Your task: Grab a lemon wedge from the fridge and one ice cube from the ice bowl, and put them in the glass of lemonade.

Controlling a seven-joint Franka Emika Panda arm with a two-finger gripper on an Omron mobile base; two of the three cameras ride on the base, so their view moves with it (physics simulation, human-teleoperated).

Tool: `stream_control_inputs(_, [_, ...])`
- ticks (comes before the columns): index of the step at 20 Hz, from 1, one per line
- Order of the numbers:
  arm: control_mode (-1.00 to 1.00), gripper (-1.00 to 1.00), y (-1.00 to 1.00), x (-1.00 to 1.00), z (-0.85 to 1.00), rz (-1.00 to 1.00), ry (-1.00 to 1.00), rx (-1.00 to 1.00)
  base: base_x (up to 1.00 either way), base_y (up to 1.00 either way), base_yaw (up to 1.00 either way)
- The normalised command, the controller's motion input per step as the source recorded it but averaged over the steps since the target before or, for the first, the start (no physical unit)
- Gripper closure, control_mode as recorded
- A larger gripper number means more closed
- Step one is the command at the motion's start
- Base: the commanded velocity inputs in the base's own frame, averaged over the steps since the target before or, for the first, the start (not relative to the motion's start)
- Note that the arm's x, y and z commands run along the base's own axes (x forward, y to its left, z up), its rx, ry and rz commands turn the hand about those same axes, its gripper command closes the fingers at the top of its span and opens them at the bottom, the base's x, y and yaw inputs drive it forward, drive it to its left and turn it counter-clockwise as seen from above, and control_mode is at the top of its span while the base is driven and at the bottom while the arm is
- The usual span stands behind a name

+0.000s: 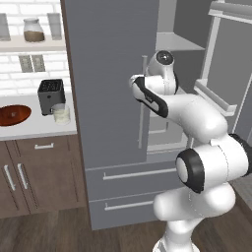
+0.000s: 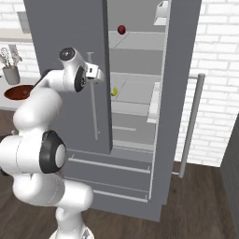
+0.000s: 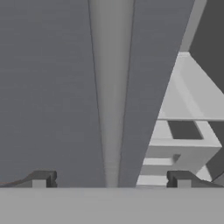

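Sitting on a pale fridge [image 2: 65,42] shelf, the tiny yellow lemon wedge [image 2: 114,91]; hand [image 3: 111,178] fingers spread apart

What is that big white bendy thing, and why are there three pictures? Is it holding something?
The white bendy thing is a robot arm. Two cameras ride behind it, one on its left and one on its right, so two pictures show the same kitchen from two sides. The third camera sits on its hand, the gripper, and looks along its two fingers.

The tall grey fridge has one door open and one shut. The gripper is open and holds nothing; it is right at the shut door's long handle.

Inside, on a shelf, lies a tiny yellow lemon wedge. On the counter stand a brown ice bowl, a black toaster and the glass of lemonade.
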Motion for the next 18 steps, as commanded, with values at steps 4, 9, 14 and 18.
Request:
stream_control_inputs(4, [-1.00, -1.00, 0.00, 0.43, -0.25, 0.00, 0.00, 0.00, 0.00, 0.00, 0.00])
stream_control_inputs(9, [-1.00, -1.00, 0.00, 0.49, -0.22, 0.00, 0.00, 0.00, 0.00, 0.00, 0.00])
stream_control_inputs(14, [-1.00, -1.00, 0.02, 0.43, -0.07, 0.00, 0.00, 0.00, 0.00, 0.00, 0.00])
stream_control_inputs(18, [-1.00, 1.00, 0.12, 0.26, -0.02, 0.00, 0.00, 0.00, 0.00, 0.00, 0.00])
